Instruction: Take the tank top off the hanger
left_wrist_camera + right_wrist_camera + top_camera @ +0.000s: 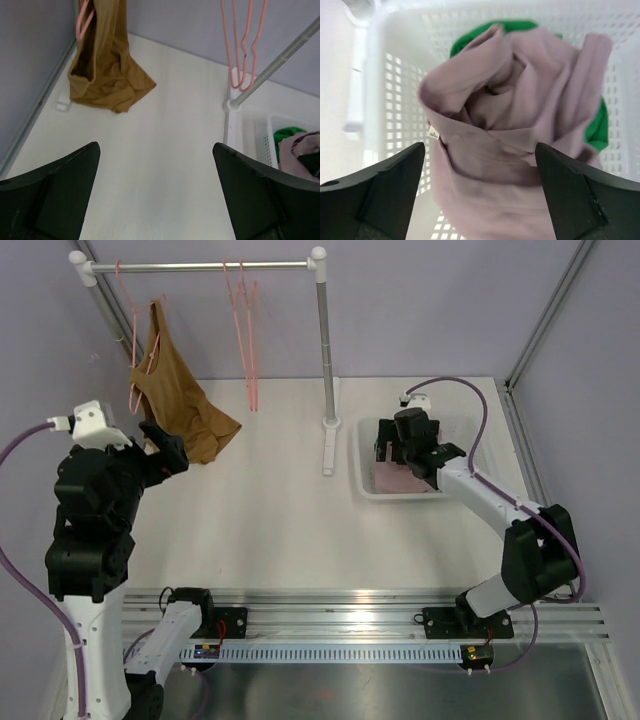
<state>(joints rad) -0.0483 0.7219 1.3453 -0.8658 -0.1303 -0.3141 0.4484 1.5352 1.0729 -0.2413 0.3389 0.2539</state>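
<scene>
A brown tank top [182, 405] hangs from a pink hanger [133, 340] at the left end of the rail, and its lower part is pooled on the table. The left wrist view shows the tank top [105, 65] and hanger [82, 22] ahead at upper left. My left gripper [168, 448] is open and empty high above the table, well short of the pooled cloth, not touching it [155, 147]. My right gripper [400, 452] is open over the white basket [362, 462], above a mauve garment [510, 100], with nothing between its fingers [480, 145].
Two empty pink hangers [245, 330] hang mid-rail. The rack's upright pole [325, 350] and its foot stand between the tank top and the basket. A green garment [597, 125] lies under the mauve one. Grey walls close in left and back.
</scene>
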